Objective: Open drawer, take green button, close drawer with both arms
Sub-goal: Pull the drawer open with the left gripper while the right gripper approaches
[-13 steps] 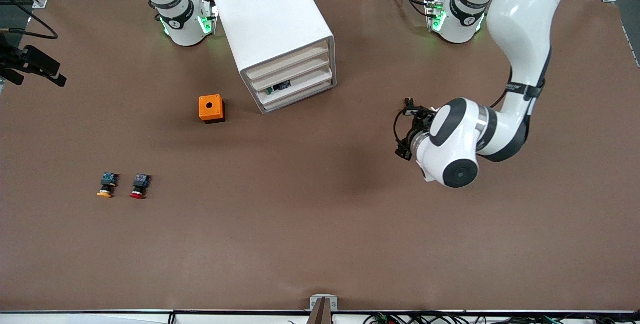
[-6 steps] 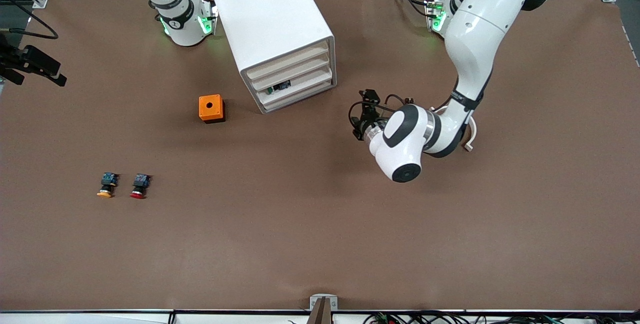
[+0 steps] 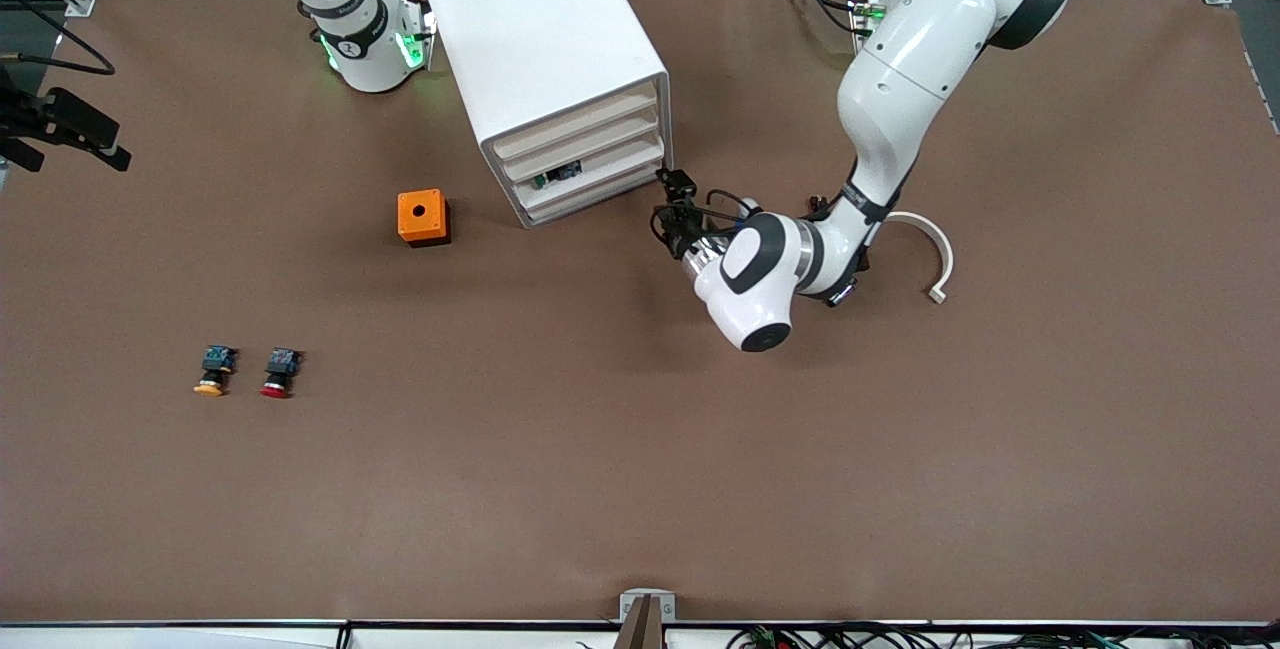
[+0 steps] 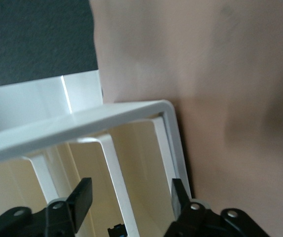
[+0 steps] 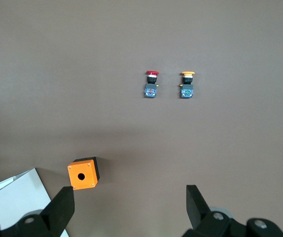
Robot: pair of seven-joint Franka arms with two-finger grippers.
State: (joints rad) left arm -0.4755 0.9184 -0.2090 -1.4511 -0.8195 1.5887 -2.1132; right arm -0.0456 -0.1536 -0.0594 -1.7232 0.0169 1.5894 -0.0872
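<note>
Just beside the drawer [image 3: 600,175] hovers the left pincer [image 3: 672,204].

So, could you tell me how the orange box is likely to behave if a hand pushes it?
The orange box sits flat on a square base on the brown table, so it would probably slide rather than roll or tip. It looks like rigid plastic with a hole on top, so it is likely stiff and fairly light.

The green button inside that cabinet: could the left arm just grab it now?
Probably not yet. The button sits inside the drawer, which looks shut in the cabinet. The left gripper hovers at the drawer's corner, fingers apart, gripping nothing.
</note>
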